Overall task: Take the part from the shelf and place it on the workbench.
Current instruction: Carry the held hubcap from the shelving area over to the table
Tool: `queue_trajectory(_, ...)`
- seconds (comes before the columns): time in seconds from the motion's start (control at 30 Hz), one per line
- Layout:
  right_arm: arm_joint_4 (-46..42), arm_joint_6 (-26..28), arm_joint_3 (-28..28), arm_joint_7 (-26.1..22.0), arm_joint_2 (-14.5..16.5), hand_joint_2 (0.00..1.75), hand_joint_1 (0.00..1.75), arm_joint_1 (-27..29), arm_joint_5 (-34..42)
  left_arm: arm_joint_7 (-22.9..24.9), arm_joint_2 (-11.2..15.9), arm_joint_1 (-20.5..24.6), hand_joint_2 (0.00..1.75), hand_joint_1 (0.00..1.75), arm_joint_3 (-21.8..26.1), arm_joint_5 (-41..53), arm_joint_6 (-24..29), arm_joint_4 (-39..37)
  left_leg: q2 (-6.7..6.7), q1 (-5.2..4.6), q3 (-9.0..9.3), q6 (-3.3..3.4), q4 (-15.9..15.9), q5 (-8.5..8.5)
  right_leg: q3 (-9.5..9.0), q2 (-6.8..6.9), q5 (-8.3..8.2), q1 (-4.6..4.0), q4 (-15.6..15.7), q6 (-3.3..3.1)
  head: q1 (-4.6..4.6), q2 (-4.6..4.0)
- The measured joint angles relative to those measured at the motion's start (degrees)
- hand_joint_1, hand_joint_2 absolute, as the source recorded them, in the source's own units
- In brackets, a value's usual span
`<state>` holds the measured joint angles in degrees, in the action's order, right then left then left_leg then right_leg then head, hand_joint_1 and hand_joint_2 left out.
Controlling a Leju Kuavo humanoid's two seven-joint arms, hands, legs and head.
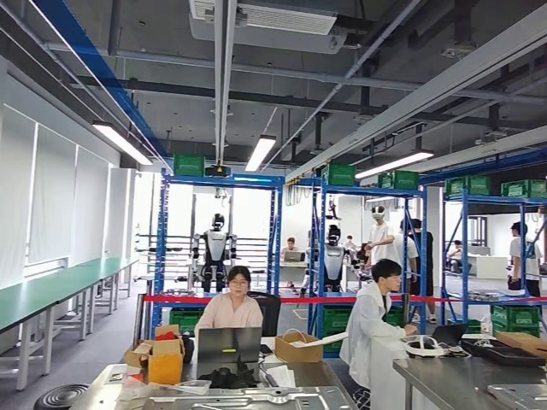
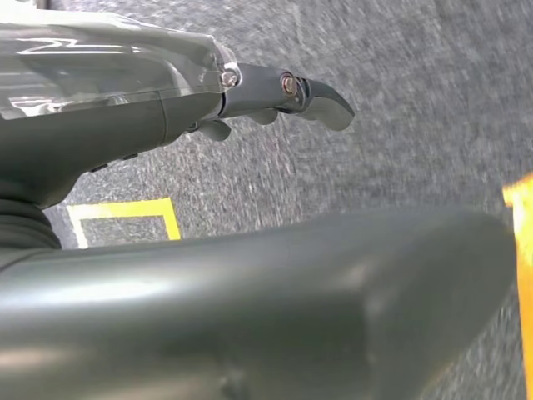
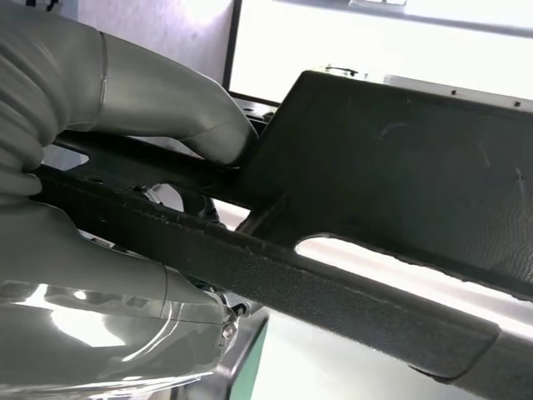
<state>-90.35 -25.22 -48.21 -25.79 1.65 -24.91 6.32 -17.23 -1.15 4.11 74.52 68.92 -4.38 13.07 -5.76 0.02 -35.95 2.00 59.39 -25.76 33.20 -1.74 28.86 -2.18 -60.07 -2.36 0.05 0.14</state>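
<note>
Right hand [image 3: 126,242] clamped on the part [image 3: 390,192]: a dark, flat, rough-textured piece with a long slot cut through it, thumb pressed on one face and the fingers tucked under a narrow bar of it. Held up off any surface, with bright background behind. So, by the look of it, already taken from the shelf; pickup done.

Left hand [image 2: 270,92] hanging over grey carpet floor [image 2: 408,100] with yellow tape marks [image 2: 126,212], holding nothing. Fingers stretched out long rather than curled, loosely apart as far as can be told, though much of the hand is hidden behind its own cover.

Ahead in the head view: a wide workshop, blue racks [image 1: 277,248] far across the room with green crates [image 1: 189,164] on top, a red barrier tape strung between them. Near and centre, a grey counter [image 1: 309,376] with a person seated behind a laptop [image 1: 229,346], cardboard boxes [image 1: 161,354] to the left. At the near edge, a silvery metal sheet [image 1: 258,399]. To the right, a second grey counter [image 1: 451,380] with another seated person beside it. Long green benches [image 1: 51,295] along the left wall.

Left to do: carrying the part over to the workbench, lowering it onto a bare stretch, letting go. Which of these counters counts as the workbench cannot be told from here. Roughly halfway through, judged from the grip alone.
</note>
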Motion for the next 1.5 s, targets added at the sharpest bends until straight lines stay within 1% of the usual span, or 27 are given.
queue_trajectory(0.1, 0.21, -0.20, 0.03, 0.38, 0.22, 1.75, 1.75, -0.18, 0.99, 0.06, -0.21, -0.46, 0.00, 0.00, 0.25, -0.06, -0.03, 0.00, -0.71, 0.24, -0.03, -0.39, -0.33, 0.26, -1.05, 0.06, -0.83, -0.35, 2.59, -0.66, 0.00, 0.01)
queue_trajectory(0.17, 0.33, -0.33, 0.07, 0.43, 0.57, 1.75, 1.75, -0.19, 1.19, 0.07, -0.24, -0.46, 0.00, 0.00, 0.32, -0.09, -0.04, 0.00, 0.62, 0.08, -0.14, -0.79, -0.03, -0.39, -1.59, 0.57, -1.55, 0.03, 3.93, -0.48, -0.01, 0.00)
queue_trajectory(0.2, 0.37, -0.38, 0.10, 0.43, 0.75, 1.75, 1.75, -0.19, 1.25, 0.07, -0.24, -0.32, 0.00, 0.00, 0.34, -0.15, -0.03, 0.00, 1.81, 0.01, -0.73, -1.09, 1.41, -1.62, -1.83, 0.93, -1.90, 0.28, 4.60, -0.33, -0.01, 0.00)
queue_trajectory(0.27, 0.56, -0.44, 0.15, 0.43, 0.95, 1.75, 1.75, -0.06, 1.34, 0.05, -0.16, 0.03, 0.00, 0.00, 0.36, -0.32, 0.01, 0.00, 4.08, 0.31, -3.25, -1.88, 7.40, -5.35, -1.99, 1.69, -2.12, 0.63, 5.11, -0.04, 0.00, 0.00)
queue_trajectory(0.33, 0.84, -0.51, 0.15, 0.44, 0.95, 1.75, 1.75, 0.17, 1.36, 0.04, -0.08, 0.20, 0.00, 0.00, 0.38, -0.46, 0.01, 0.00, 4.74, 0.99, -5.59, -2.79, 13.24, -7.59, -1.97, 2.45, -1.98, 1.03, 5.05, 0.33, 0.00, 0.00)
queue_trajectory(0.37, 0.97, -0.54, 0.15, 0.45, 0.95, 1.75, 1.75, 0.24, 1.37, 0.04, -0.05, 0.16, 0.00, 0.00, 0.38, -0.50, 0.01, 0.00, 4.93, 1.34, -5.59, -3.28, 13.74, -7.31, -1.97, 2.75, -1.85, 1.33, 4.96, 0.65, 0.00, -0.01)
queue_trajectory(0.4, 1.03, -0.55, 0.15, 0.45, 0.96, 1.75, 1.75, 0.27, 1.39, 0.04, -0.05, 0.10, 0.00, 0.00, 0.38, -0.51, -0.01, 0.00, 5.14, 1.70, -4.46, -3.80, 11.94, -6.03, -1.99, 2.97, -1.69, 1.69, 4.77, 1.04, 0.00, -0.01)
queue_trajectory(0.47, 1.08, -0.56, 0.16, 0.45, 0.97, 1.75, 1.75, 0.23, 1.43, 0.04, -0.08, 0.05, 0.00, 0.00, 0.38, -0.51, -0.05, -0.01, 5.72, 2.33, -0.36, -4.94, 4.69, -2.93, -1.91, 3.26, -1.06, 2.28, 3.92, 2.13, 0.01, -0.01)
queue_trajectory(0.53, 1.08, -0.58, 0.17, 0.47, 1.01, 1.75, 1.75, 0.18, 1.46, 0.02, -0.13, 0.16, 0.00, 0.00, 0.39, -0.51, -0.08, -0.01, 5.82, 2.45, 2.05, -4.54, 0.21, -1.95, -1.66, 3.40, -0.39, 2.41, 2.89, 3.18, -0.01, -0.01)
queue_trajectory(0.6, 1.08, -0.62, 0.19, 0.49, 1.05, 1.75, 1.75, 0.16, 1.49, 0.01, -0.15, 0.15, 0.00, 0.00, 0.42, -0.51, -0.08, -0.01, 5.53, 2.19, 2.10, -3.01, 0.00, -2.36, -1.63, 3.39, -0.20, 2.49, 2.49, 3.77, -0.02, -0.01)
queue_trajectory(0.67, 1.07, -0.64, 0.20, 0.48, 1.06, 1.75, 1.75, 0.10, 1.53, 0.01, -0.14, 0.07, 0.00, 0.00, 0.44, -0.51, -0.08, 0.00, 5.40, 2.04, 2.28, -2.07, 0.01, -2.46, -1.50, 3.15, 0.15, 2.78, 1.75, 4.23, -0.02, -0.01)
queue_trajectory(0.73, 1.06, -0.65, 0.21, 0.48, 1.05, 1.75, 1.75, -0.01, 1.58, 0.01, -0.14, 0.11, 0.00, 0.00, 0.45, -0.51, -0.08, 0.00, 5.24, 1.96, 2.56, -1.45, -0.06, -2.56, 0.54, 2.67, 2.19, 2.91, -2.55, 4.53, -0.03, -0.01)
queue_trajectory(0.8, 1.07, -0.66, 0.22, 0.48, 1.04, 1.75, 1.75, 0.04, 1.63, -0.01, -0.14, 0.13, 0.00, 0.00, 0.46, -0.51, -0.08, 0.00, 5.14, 1.65, 2.74, -0.99, -0.03, -2.81, 4.78, 2.35, 5.28, 2.85, -10.22, 4.52, -0.03, -0.01)
queue_trajectory(0.83, 1.08, -0.66, 0.23, 0.48, 1.04, 1.75, 1.75, 0.13, 1.65, -0.01, -0.14, 0.10, 0.00, 0.00, 0.46, -0.51, -0.08, 0.00, 5.09, 1.42, 2.89, -0.78, -0.03, -2.98, 6.73, 2.30, 6.12, 2.77, -13.25, 4.38, -0.03, -0.01)
queue_trajectory(0.87, 1.08, -0.66, 0.23, 0.48, 1.04, 1.75, 1.75, 0.21, 1.66, -0.02, -0.14, 0.08, 0.00, 0.00, 0.48, -0.51, -0.08, 0.00, 4.98, 1.18, 3.12, -0.60, -0.02, -3.17, 7.90, 2.25, 5.90, 2.62, -14.50, 4.10, -0.03, -0.01)
queue_trajectory(0.9, 1.08, -0.67, 0.23, 0.48, 1.04, 1.75, 1.75, 0.25, 1.68, -0.04, -0.14, 0.07, 0.00, 0.00, 0.48, -0.51, -0.09, 0.00, 4.83, 0.96, 3.42, -0.46, -0.04, -3.39, 7.99, 2.17, 4.49, 2.34, -13.44, 3.64, -0.03, -0.01)
queue_trajectory(0.97, 1.08, -0.68, 0.26, 0.48, 1.05, 1.75, 1.75, 0.19, 1.72, -0.10, -0.20, 0.12, 0.00, 0.00, 0.49, -0.51, -0.16, 0.00, 4.49, 0.76, 4.09, -0.33, -0.12, -3.85, 5.62, 1.91, -0.38, 1.34, -6.13, 2.27, -0.02, -0.01)
queue_trajectory(1.0, 1.08, -0.68, 0.29, 0.49, 1.05, 1.75, 1.75, 0.16, 1.75, -0.14, -0.28, 0.13, 0.00, 0.00, 0.50, -0.51, -0.21, 0.00, 4.33, 0.77, 4.34, -0.35, -0.25, -4.02, 4.30, 1.76, -1.90, 0.87, -2.58, 1.50, -0.02, -0.01)
queue_trajectory(1.07, 1.07, -0.68, 0.36, 0.50, 1.07, 1.75, 1.75, 0.10, 1.81, -0.17, -0.46, 0.06, 0.00, 0.00, 0.51, -0.51, -0.31, 0.00, 4.16, 0.94, 4.63, -0.71, -0.47, -4.16, 2.72, 1.57, -2.74, 0.26, 1.47, 0.29, -0.02, 0.01)
queue_trajectory(1.13, 1.04, -0.68, 0.40, 0.52, 1.15, 1.75, 1.75, 0.10, 1.86, -0.20, -0.53, -0.05, 0.00, 0.00, 0.52, -0.51, -0.36, 0.00, 4.19, 1.01, 5.14, -1.19, -0.53, -4.09, 1.56, 1.64, -2.63, 0.30, 2.86, -0.17, -0.03, 0.02)
queue_trajectory(1.2, 1.00, -0.63, 0.44, 0.58, 1.35, 1.75, 1.75, -0.03, 1.88, -0.30, -0.56, 0.06, 0.00, 0.00, 0.57, -0.51, -0.36, 0.00, 4.50, 0.95, 5.20, -1.44, 0.74, -4.84, -0.06, 1.85, -2.82, 0.62, 4.12, -0.10, -0.02, 0.01)
queue_trajectory(1.23, 0.98, -0.59, 0.45, 0.62, 1.49, 1.75, 1.75, -0.13, 1.89, -0.34, -0.56, 0.20, 0.00, 0.00, 0.62, -0.51, -0.35, 0.00, 4.63, 0.96, 4.30, -1.61, 2.66, -5.95, -0.73, 1.94, -2.80, 0.83, 4.59, 0.03, -0.02, 0.01)
queue_trajectory(1.3, 0.99, -0.44, 0.47, 0.68, 1.67, 1.75, 1.75, -0.06, 1.96, -0.40, -0.47, 0.33, 0.00, 0.00, 0.72, -0.51, -0.33, 0.00, 4.76, 1.16, 0.66, -2.25, 9.00, -8.72, -1.38, 2.08, -2.37, 0.93, 4.75, 0.17, -0.01, 0.00)
queue_trajectory(1.37, 0.99, -0.35, 0.59, 0.72, 1.75, 1.75, 1.75, 0.38, 2.40, -0.44, -0.38, 0.13, 0.00, 0.00, 0.78, -0.51, -0.32, 0.00, 4.83, 1.53, -2.64, -3.02, 13.30, -9.50, -2.00, 2.10, -1.74, 1.13, 4.72, 0.44, 0.00, -0.01)
queue_trajectory(1.4, 0.99, -0.40, 0.70, 0.79, 1.81, 1.75, 1.75, 0.57, 2.78, -0.47, -0.36, 0.03, 0.00, 0.00, 0.80, -0.51, -0.32, 0.00, 4.87, 1.78, -2.99, -3.43, 12.64, -8.17, -2.39, 1.96, -1.38, 1.35, 4.63, 0.71, 0.00, -0.01)
queue_trajectory(1.47, 0.99, -0.71, 0.99, 0.96, 1.98, 1.75, 1.75, 0.75, 3.72, -0.62, -0.37, -0.07, 0.00, 0.00, 0.81, -0.51, -0.34, 0.00, 4.65, 2.48, -1.18, -4.51, 6.49, -3.43, -3.23, 1.47, -0.38, 1.97, 4.11, 1.57, 0.00, -0.01)
queue_trajectory(1.5, 1.01, -0.93, 1.13, 1.02, 2.06, 1.75, 1.75, 0.77, 4.18, -0.70, -0.43, -0.10, 0.00, 0.00, 0.82, -0.51, -0.36, -0.01, 4.17, 2.69, -0.09, -4.93, 3.39, -2.18, -3.45, 1.14, 0.12, 2.20, 3.68, 2.07, 0.01, -0.01)
